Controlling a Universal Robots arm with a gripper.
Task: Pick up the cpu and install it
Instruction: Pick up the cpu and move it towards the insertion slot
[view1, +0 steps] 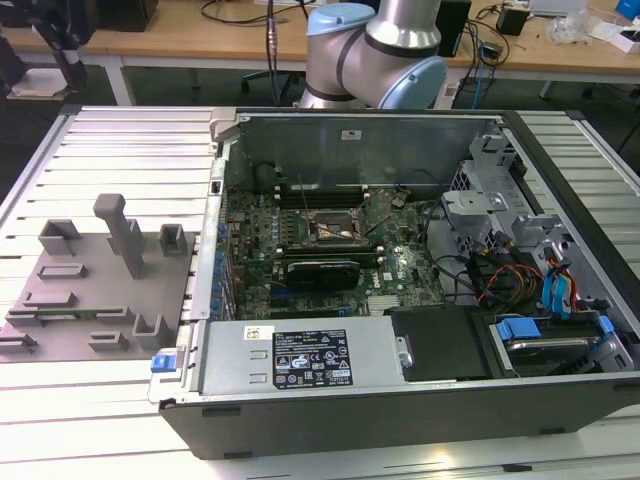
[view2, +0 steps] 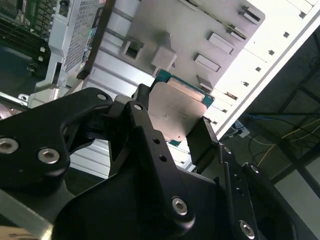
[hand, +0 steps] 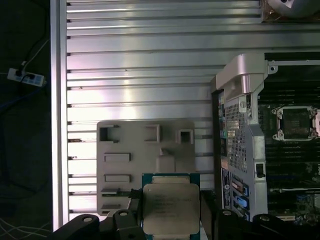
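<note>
— How do the jaws stand?
— Clamped. The gripper (view2: 173, 117) has its 2 black fingers (view2: 204, 142) pressed on 2 opposite edges of the cpu (hand: 171, 207). The chip's silvery top faces the camera in both wrist views, with a green border round it.
— So where exactly is the cpu?
— Between the jaws, held clear of the surfaces beyond; only the fingers touch it.
— And past the jaws?
— Directly beyond them lies the grey fixture plate (hand: 135, 150) with its blocks and slots, flat on the ribbed metal table (hand: 150, 65).
— Further out?
— Off to 1 side of the jaws, beside that plate, is the open computer case (hand: 240, 125). Its dark socket frame (hand: 297, 122) sits well apart from the jaws. In the exterior view the arm (view1: 375, 45) rises behind the case.
</note>
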